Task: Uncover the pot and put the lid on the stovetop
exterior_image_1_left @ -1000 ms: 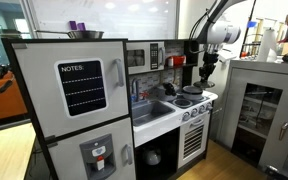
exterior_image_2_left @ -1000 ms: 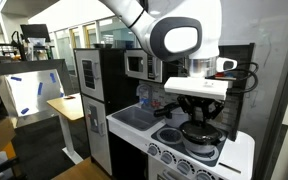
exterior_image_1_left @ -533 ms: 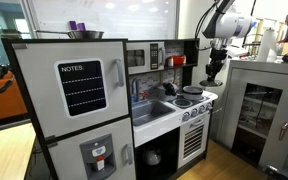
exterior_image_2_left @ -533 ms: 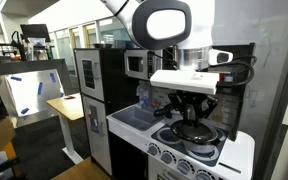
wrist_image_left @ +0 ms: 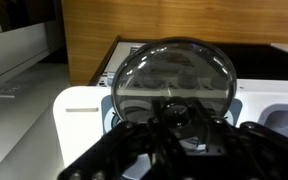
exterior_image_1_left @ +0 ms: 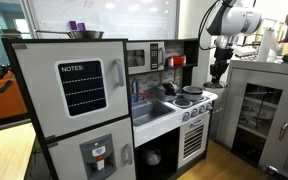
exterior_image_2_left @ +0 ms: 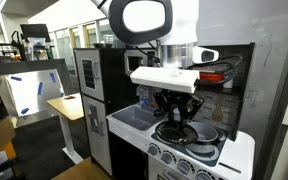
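Note:
My gripper (wrist_image_left: 174,125) is shut on the knob of a round glass lid (wrist_image_left: 174,75) and holds it above the white stovetop (wrist_image_left: 84,115). In both exterior views the gripper (exterior_image_1_left: 218,72) (exterior_image_2_left: 175,108) hangs over the range, with the lid (exterior_image_2_left: 174,127) just under the fingers. The small silver pot (exterior_image_1_left: 191,90) stands on the stovetop (exterior_image_1_left: 198,102) (exterior_image_2_left: 236,152), to the left of the gripper in that view. The pot does not show in the wrist view.
A grey sink basin (exterior_image_1_left: 152,108) lies beside the range and a toy fridge (exterior_image_1_left: 79,100) stands further along. A microwave and shelves (exterior_image_1_left: 144,57) sit behind the counter. A grey cabinet (exterior_image_1_left: 264,105) stands close on the far side of the range.
The gripper has risen from the pot with the lid in it and moved sideways, away from the pot. The pot stays on the stovetop.

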Tool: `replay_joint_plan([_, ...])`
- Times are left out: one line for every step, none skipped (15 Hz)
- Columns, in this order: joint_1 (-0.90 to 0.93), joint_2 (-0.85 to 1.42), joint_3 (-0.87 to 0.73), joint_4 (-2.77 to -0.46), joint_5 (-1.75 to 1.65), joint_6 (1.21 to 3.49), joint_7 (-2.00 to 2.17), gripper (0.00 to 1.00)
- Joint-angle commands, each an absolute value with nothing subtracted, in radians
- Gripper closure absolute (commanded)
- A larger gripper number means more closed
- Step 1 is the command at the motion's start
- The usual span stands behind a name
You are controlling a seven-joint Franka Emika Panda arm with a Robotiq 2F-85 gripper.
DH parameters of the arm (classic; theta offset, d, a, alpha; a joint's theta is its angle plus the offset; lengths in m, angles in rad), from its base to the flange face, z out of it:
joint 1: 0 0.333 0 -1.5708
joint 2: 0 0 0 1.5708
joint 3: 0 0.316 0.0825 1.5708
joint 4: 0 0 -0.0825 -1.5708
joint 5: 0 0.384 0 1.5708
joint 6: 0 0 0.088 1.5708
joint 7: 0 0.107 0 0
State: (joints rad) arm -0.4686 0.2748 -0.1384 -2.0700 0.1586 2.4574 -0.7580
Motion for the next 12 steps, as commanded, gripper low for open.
replay_joint_plan([-0.427,0.229,-0.177,-2.123,0.12,2.446,-0.72,0.92])
replay_joint_plan([-0.418,0.225,-0.183,-2.128,0.105,2.44,-0.708,0.92])
replay_joint_plan([-0.41,0.219,-0.187,-2.134,0.09,2.435,-0.698,0.92])
replay_joint_plan([-0.4,0.215,-0.192,-2.14,0.073,2.436,-0.681,0.92])
replay_joint_plan([-0.392,0.208,-0.193,-2.143,0.056,2.43,-0.668,0.92])
replay_joint_plan([-0.385,0.202,-0.195,-2.147,0.042,2.428,-0.658,0.92])
replay_joint_plan([-0.377,0.198,-0.195,-2.149,0.029,2.427,-0.646,0.92])
replay_joint_plan([-0.37,0.191,-0.193,-2.153,0.02,2.424,-0.638,0.92])
replay_joint_plan([-0.362,0.182,-0.192,-2.161,0.011,2.424,-0.631,0.92])
replay_joint_plan([-0.353,0.174,-0.19,-2.167,0.002,2.418,-0.627,0.92])
replay_joint_plan([-0.344,0.167,-0.187,-2.174,-0.007,2.417,-0.624,0.92])
replay_joint_plan([-0.335,0.161,-0.186,-2.182,-0.014,2.416,-0.624,0.92])
